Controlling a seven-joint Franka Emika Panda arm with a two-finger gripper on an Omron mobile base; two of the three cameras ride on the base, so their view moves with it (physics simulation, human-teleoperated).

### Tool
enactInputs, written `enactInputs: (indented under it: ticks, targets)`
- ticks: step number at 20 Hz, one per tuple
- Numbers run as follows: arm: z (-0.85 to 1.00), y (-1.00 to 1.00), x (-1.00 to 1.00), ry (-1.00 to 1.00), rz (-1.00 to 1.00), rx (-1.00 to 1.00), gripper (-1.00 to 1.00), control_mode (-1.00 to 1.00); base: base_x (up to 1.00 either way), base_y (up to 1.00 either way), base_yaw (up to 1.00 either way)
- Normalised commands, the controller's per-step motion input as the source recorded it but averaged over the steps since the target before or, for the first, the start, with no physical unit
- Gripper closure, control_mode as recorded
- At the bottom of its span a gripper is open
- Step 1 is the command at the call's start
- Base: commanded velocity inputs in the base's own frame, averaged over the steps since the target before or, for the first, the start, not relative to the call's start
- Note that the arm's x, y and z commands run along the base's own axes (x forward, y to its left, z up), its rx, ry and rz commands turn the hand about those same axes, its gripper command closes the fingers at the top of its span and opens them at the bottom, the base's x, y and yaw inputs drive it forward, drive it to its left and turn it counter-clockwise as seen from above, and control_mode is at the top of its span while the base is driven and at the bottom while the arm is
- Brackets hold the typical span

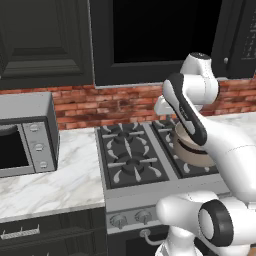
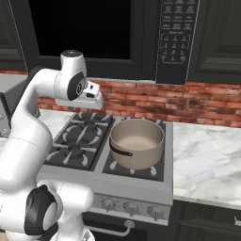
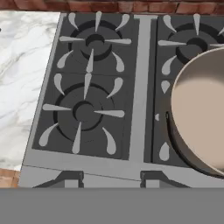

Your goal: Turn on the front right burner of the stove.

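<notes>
Round black front right burner (image 2: 134,165) mostly hidden under wide beige metal pot (image 2: 137,142), grey steel stove (image 2: 123,185) knobs small – gripper high above cooktop, burner below-right, finger state can't tell

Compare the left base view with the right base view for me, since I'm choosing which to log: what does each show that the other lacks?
Clear only in the left base view: the grey countertop oven with three knobs, left of the stove. Clear only in the right base view: the microwave keypad, the marble counter to the stove's right, and the pot's dark handle. Both: the cooktop, the beige pot on the front right burner, front-panel knobs, brick wall and white arm.
</notes>
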Motion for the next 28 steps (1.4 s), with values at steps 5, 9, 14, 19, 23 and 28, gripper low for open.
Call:
enactInputs:
  ticks: [5, 9, 14, 19, 23, 28]
  targets:
    - [0.0, -0.25, -0.42, -0.04, -0.04, 0.0, -1.0, -1.0, 0.0, 0.0, 0.0]
    - [-0.14, -0.9, -0.81, -0.24, -0.16, 0.0, -1.0, -1.0, 0.0, 0.0, 0.0]
    - [-0.33, -1.0, -1.0, -0.29, -0.14, 0.03, -1.0, -1.0, 0.0, 0.0, 0.0]
    - [-0.45, -0.96, -0.93, -0.27, -0.04, 0.11, -1.0, -1.0, 0.0, 0.0, 0.0]
    - [-0.22, -0.46, -0.58, -0.17, 0.0, 0.03, -1.0, -1.0, 0.0, 0.0, 0.0]
    - [-0.24, -0.38, -0.2, -0.16, 0.01, -0.11, -1.0, -1.0, 0.0, 0.0, 0.0]
